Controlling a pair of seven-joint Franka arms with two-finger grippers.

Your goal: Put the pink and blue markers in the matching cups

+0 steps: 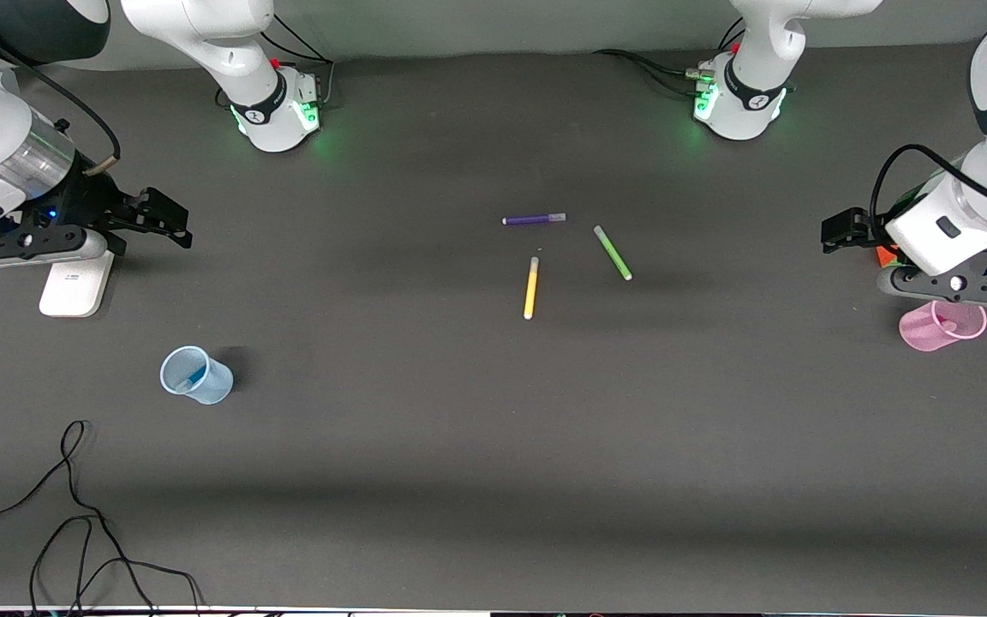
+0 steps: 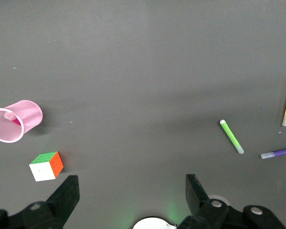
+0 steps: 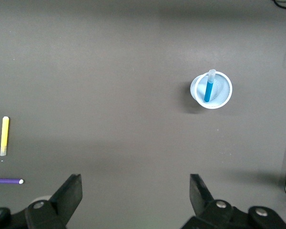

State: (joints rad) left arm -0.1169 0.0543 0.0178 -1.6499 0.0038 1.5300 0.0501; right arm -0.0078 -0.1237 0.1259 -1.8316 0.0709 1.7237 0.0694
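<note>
Blue marker [image 3: 209,88] stands in the blue cup [image 1: 196,375], pink marker [image 2: 12,118] in the pink cup [image 1: 942,326] beside a colour cube [image 2: 46,165]; yellow pen [image 1: 531,288], green pen [image 1: 613,253], purple pen [image 1: 534,219] lie mid-desk; left gripper [image 2: 128,191] and right gripper [image 3: 135,191] hover, fingers spread, empty.

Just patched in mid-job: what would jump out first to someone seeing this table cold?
Probably the two cups, each already holding its matching marker: the blue cup with the blue marker toward the right arm's end, the pink cup with the pink marker toward the left arm's end. Three stray pens lie mid-table: purple, green and yellow. Both tools, left and right, hang open and empty.
</note>
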